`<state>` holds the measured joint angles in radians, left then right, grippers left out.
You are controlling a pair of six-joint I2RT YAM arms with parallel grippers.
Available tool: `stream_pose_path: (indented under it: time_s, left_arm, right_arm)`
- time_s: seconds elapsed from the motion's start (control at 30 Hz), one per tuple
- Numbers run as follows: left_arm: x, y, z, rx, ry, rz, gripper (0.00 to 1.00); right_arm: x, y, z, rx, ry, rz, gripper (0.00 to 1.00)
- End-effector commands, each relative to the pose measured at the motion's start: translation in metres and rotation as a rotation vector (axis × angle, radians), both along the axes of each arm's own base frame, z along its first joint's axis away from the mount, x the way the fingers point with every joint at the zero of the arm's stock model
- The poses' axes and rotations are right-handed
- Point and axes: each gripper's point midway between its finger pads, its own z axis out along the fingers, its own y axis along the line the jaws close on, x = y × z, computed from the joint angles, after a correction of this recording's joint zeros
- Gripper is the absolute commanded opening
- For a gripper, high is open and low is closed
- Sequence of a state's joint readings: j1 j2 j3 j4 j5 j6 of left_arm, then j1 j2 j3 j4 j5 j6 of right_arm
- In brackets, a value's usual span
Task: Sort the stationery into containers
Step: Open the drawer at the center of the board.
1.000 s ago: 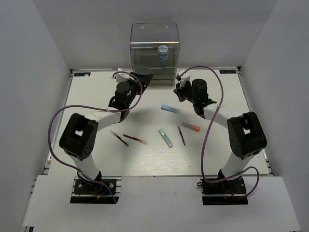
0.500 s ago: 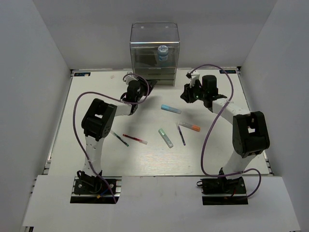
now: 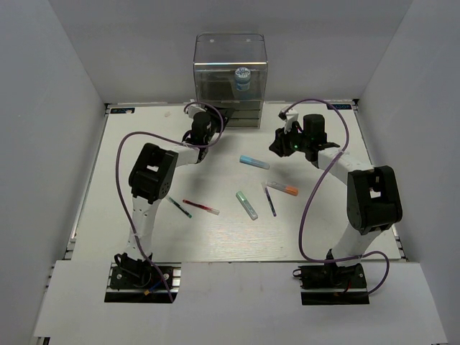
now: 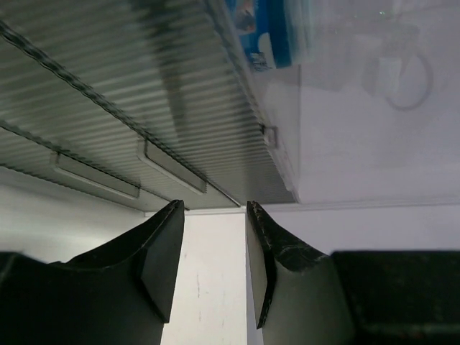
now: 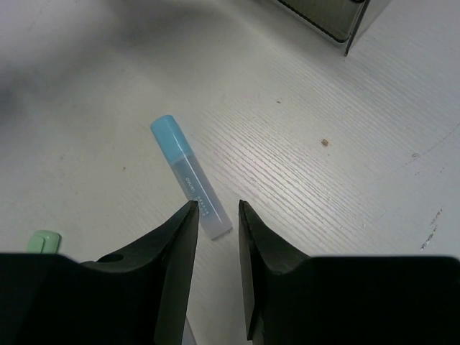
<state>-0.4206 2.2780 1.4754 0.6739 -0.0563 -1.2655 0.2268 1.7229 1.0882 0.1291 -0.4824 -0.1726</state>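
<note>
The clear drawer cabinet point(image 3: 230, 80) stands at the back; the blue-white roll point(image 3: 242, 77) sits inside it and shows in the left wrist view point(image 4: 269, 32). My left gripper point(image 3: 215, 118) is open and empty, close against the cabinet's lower drawers point(image 4: 108, 108). My right gripper point(image 3: 279, 142) is open and empty above the table, just right of the light blue marker point(image 3: 254, 162), which lies beside its fingertips point(image 5: 191, 185). The orange-capped marker point(image 3: 283, 189), green-white marker point(image 3: 246, 205), dark thin pen point(image 3: 271, 203), red pen point(image 3: 201, 208) and green-tipped pen point(image 3: 178, 208) lie mid-table.
White walls enclose the table on the left, right and back. A corner of the cabinet base point(image 5: 338, 21) shows at the top of the right wrist view. Purple cables loop over both arms.
My left arm has stretched forward, bringing its gripper up against the cabinet's lower drawers. My right gripper has shifted slightly right and away from the cabinet. The pens have not moved.
</note>
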Motion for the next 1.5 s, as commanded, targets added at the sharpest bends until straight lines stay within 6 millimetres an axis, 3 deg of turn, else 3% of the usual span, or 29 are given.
stream_pose_path:
  time_s: [0.0, 0.07, 0.4, 0.5, 0.53, 0.57, 0.7, 0.77, 0.83, 0.93, 1.07, 1.13, 1.17, 1.2, 1.3, 1.33, 1.47]
  left_arm:
    - [0.013, 0.006, 0.009, -0.005, -0.003, 0.030, 0.50]
    - [0.015, 0.007, -0.002, 0.007, 0.022, 0.039, 0.50]
    - [0.036, 0.012, 0.004, 0.000, -0.002, 0.087, 0.50]
    - [0.040, 0.012, 0.003, 0.002, 0.000, 0.096, 0.48]
    - [0.043, 0.019, -0.005, 0.012, 0.018, 0.116, 0.47]
    - [0.044, 0.019, -0.003, 0.012, 0.018, 0.116, 0.44]
    - [0.044, 0.021, -0.002, 0.006, 0.005, 0.125, 0.15]
    - [0.042, 0.022, -0.009, 0.002, 0.016, 0.126, 0.07]
    - [0.036, 0.022, -0.013, 0.000, 0.015, 0.117, 0.00]
    - [0.024, 0.023, -0.011, -0.009, 0.001, 0.091, 0.00]
    - [-0.004, 0.006, 0.001, -0.009, -0.034, 0.004, 0.00]
    - [-0.016, 0.009, 0.011, -0.019, -0.056, -0.010, 0.00]
    - [-0.027, 0.004, 0.006, -0.016, -0.046, -0.036, 0.00]
    - [-0.031, 0.004, 0.017, -0.025, -0.066, -0.045, 0.00]
    - [-0.045, 0.008, 0.018, -0.024, -0.063, -0.056, 0.00]
    - [-0.049, 0.010, 0.029, -0.030, -0.077, -0.056, 0.00]
    - [-0.061, 0.012, 0.017, 0.024, -0.038, -0.080, 0.00]
  right_arm:
    - [-0.001, 0.000, 0.022, 0.020, -0.060, 0.022, 0.35]
    - [-0.002, 0.000, 0.024, 0.021, -0.066, 0.024, 0.35]
    - [-0.008, -0.003, 0.024, 0.026, -0.062, 0.026, 0.36]
    - [-0.011, 0.000, 0.024, 0.028, -0.061, 0.037, 0.36]
    - [-0.011, -0.002, 0.022, 0.027, -0.058, 0.033, 0.36]
    - [-0.012, -0.001, 0.022, 0.027, -0.057, 0.038, 0.36]
    - [-0.016, -0.002, 0.020, 0.027, -0.057, 0.043, 0.36]
    - [-0.018, -0.001, 0.019, 0.022, -0.058, 0.052, 0.36]
    - [-0.021, -0.002, 0.016, 0.018, -0.057, 0.061, 0.36]
    - [-0.028, 0.001, 0.012, 0.007, -0.066, 0.100, 0.38]
    - [-0.054, 0.012, 0.010, 0.010, -0.097, 0.269, 0.52]
    - [-0.062, 0.014, 0.007, -0.014, -0.141, 0.334, 0.58]
    - [-0.070, 0.017, 0.006, -0.003, -0.152, 0.376, 0.59]
    - [-0.070, 0.018, 0.006, -0.010, -0.163, 0.390, 0.59]
    - [-0.074, 0.022, 0.003, -0.016, -0.160, 0.419, 0.60]
    - [-0.073, 0.023, 0.004, -0.015, -0.165, 0.426, 0.60]
    - [-0.070, 0.029, 0.003, -0.043, -0.203, 0.462, 0.63]
